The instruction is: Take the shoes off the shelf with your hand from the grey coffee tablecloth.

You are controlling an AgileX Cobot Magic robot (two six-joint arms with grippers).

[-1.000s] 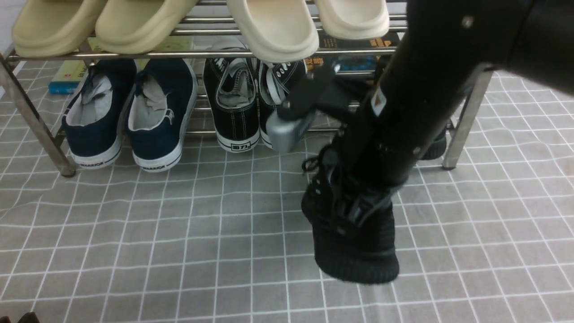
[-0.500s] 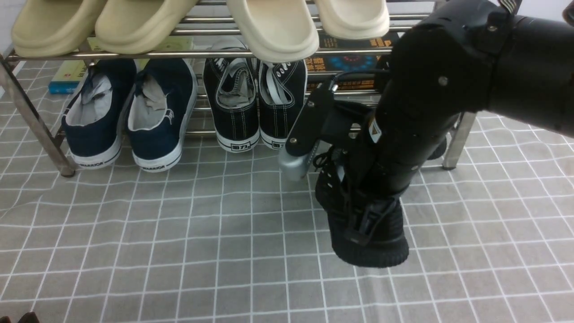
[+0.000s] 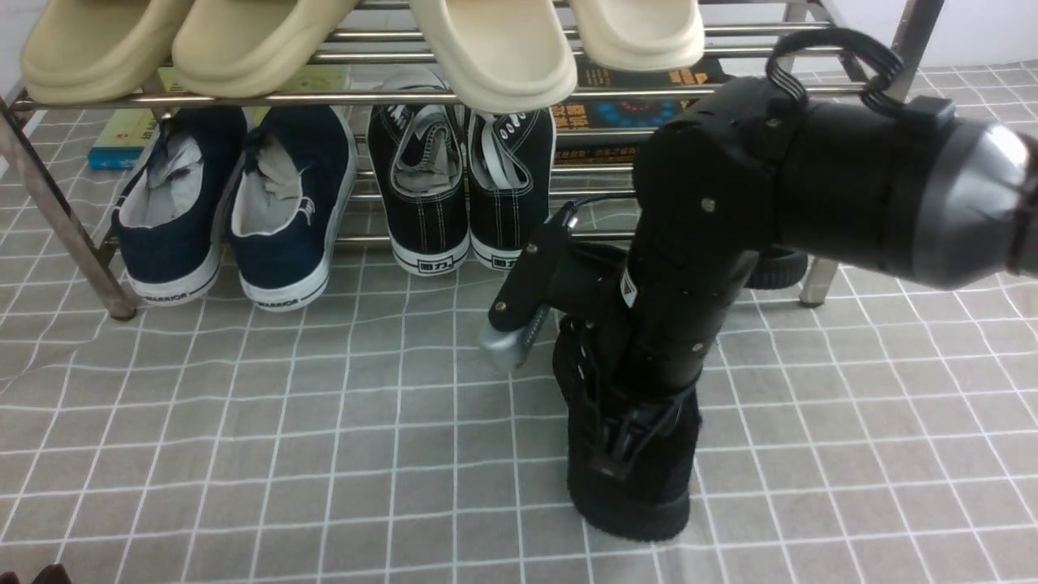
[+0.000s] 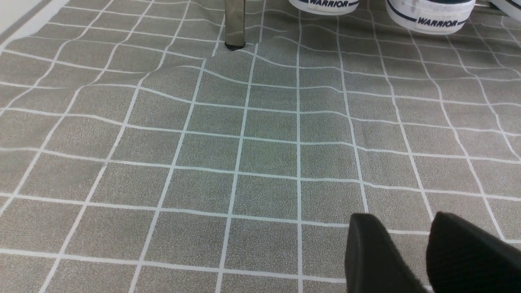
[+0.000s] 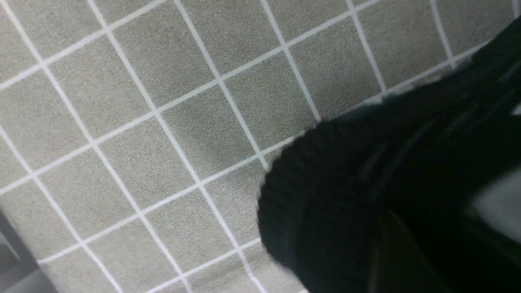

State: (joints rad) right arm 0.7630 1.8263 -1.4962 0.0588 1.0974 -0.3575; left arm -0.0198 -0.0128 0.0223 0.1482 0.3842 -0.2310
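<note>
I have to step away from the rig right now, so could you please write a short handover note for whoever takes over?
Right tool: opening around one black knit sneaker, low over the grey checked tablecloth in front of the silver shoe rack. Whether the sneaker touches the cloth cannot be told.
Left tool: open, empty, over bare cloth.
Done: one sneaker is off the rack.
Left: finish releasing it. Then fetch what looks like its mate, whose black sole shows at the lower tier behind the right arm.
</note>
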